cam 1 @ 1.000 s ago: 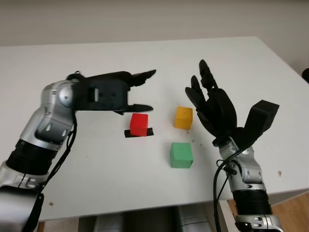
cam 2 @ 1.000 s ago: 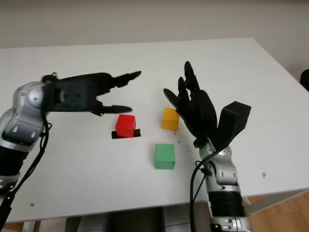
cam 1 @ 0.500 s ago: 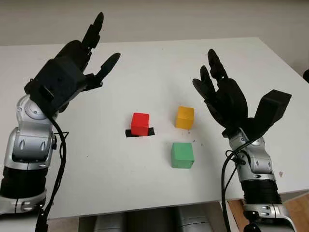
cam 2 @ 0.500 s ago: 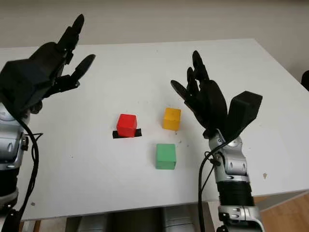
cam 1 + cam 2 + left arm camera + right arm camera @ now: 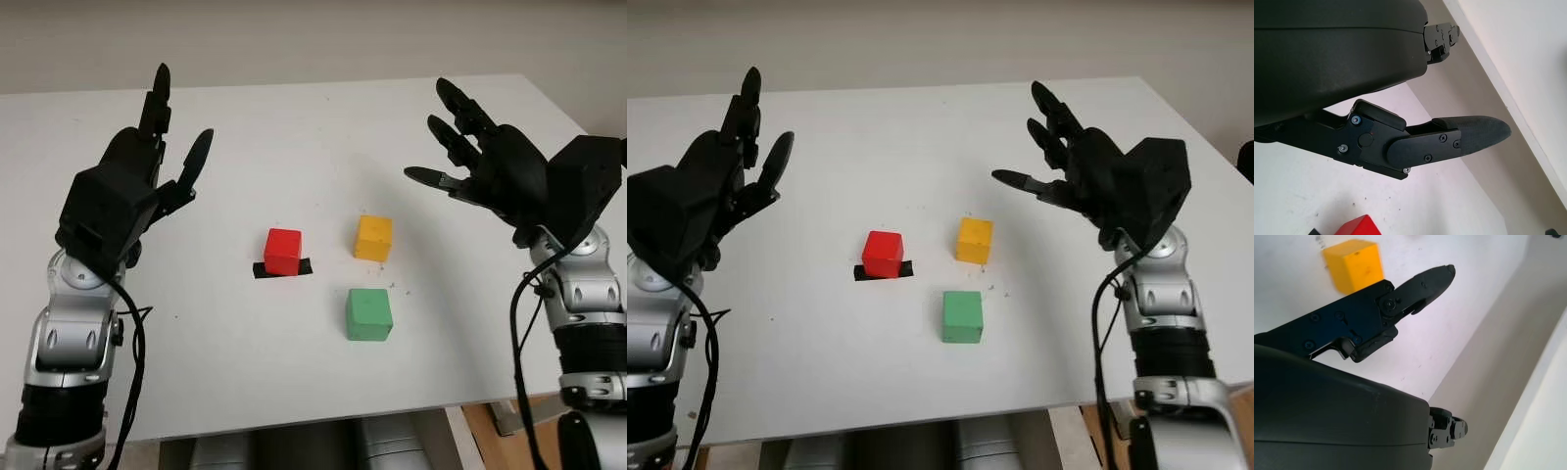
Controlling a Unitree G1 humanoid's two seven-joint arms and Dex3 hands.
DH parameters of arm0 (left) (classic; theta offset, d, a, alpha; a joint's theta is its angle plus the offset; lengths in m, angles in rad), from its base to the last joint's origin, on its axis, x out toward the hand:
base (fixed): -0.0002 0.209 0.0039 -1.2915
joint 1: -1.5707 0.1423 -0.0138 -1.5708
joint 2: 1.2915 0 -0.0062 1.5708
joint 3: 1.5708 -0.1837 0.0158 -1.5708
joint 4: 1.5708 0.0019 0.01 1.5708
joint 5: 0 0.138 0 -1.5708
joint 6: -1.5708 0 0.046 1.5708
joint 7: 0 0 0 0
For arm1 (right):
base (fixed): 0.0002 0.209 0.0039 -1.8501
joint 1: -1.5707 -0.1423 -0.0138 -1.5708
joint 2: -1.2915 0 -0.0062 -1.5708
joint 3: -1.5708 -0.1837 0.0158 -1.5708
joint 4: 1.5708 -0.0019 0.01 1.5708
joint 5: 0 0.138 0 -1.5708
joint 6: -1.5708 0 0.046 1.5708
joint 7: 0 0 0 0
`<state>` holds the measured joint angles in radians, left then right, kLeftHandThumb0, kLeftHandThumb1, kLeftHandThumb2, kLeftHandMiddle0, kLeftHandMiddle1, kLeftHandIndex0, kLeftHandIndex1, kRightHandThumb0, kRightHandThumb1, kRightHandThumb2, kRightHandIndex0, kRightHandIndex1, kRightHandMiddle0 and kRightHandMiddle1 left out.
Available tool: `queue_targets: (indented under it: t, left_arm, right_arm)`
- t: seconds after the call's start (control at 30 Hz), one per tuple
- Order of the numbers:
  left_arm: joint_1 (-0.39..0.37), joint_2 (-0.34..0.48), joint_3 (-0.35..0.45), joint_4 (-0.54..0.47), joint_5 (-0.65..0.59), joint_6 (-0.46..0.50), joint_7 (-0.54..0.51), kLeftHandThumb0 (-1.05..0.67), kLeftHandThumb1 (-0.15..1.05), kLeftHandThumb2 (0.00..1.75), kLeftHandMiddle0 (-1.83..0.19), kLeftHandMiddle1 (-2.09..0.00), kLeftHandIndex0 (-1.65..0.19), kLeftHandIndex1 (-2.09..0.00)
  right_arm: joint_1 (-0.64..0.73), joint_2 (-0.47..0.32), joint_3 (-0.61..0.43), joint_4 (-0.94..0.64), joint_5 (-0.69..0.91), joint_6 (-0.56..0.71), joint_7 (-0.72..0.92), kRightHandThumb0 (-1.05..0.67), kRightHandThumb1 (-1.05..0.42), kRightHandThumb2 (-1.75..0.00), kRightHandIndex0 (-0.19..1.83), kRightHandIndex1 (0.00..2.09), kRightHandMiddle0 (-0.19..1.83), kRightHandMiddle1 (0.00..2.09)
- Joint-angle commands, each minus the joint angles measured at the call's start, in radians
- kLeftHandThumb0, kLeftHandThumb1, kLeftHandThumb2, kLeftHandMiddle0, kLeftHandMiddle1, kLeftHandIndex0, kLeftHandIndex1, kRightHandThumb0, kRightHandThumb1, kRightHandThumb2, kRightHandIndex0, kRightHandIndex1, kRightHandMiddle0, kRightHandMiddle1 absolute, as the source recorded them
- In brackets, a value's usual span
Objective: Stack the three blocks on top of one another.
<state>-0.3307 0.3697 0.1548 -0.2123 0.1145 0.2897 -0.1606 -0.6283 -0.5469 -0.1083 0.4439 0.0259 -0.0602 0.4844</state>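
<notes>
3 blocks, unstacked: 1 red block [image 5: 282, 251], 1 yellow block [image 5: 373, 237], 1 green block [image 5: 368, 313]. Left hand [image 5: 122, 201] & right hand [image 5: 500, 171] raised, holding nothing.

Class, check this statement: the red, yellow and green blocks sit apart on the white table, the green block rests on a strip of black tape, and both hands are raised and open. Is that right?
Not quite. The left eye view shows the red block on the black tape, not the green block. The rest holds: the yellow block and the others sit apart on the white table, and the left hand and right hand are raised and open.
</notes>
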Motion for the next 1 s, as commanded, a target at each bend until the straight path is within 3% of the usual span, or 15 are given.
queue_targets:
  t: [0.0, 0.4, 0.73, 0.97]
  left_arm:
    - [0.011, -0.011, 0.021, -0.020, -0.018, -0.021, 0.014, -0.75, 1.05, 0.55, 0.18, -0.03, 0.14, -0.05]
    - [0.041, -0.025, 0.016, -0.010, -0.027, -0.018, 0.045, -0.76, 1.05, 0.54, 0.19, -0.02, 0.18, -0.04]
    - [0.038, -0.017, 0.009, 0.013, -0.015, -0.025, 0.052, -0.74, 1.05, 0.55, 0.19, -0.03, 0.17, -0.05]
    - [0.029, -0.012, 0.001, 0.023, 0.006, -0.030, 0.053, -0.75, 1.05, 0.56, 0.19, -0.04, 0.16, -0.06]
  right_arm:
    - [-0.052, -0.046, 0.027, 0.035, -0.043, -0.059, 0.012, -0.58, -0.75, -0.04, 0.15, 0.14, 0.12, 0.14]
    - [-0.248, -0.149, 0.143, 0.269, -0.226, -0.364, 0.047, -0.65, -0.70, -0.05, 0.23, 0.12, 0.23, 0.13]
    - [-0.299, -0.202, 0.241, 0.223, -0.373, -0.462, 0.054, -0.63, -0.73, -0.06, 0.23, 0.09, 0.26, 0.11]
    - [-0.355, -0.213, 0.323, 0.297, -0.492, -0.686, -0.023, -0.56, -0.73, -0.05, 0.25, 0.08, 0.34, 0.13]
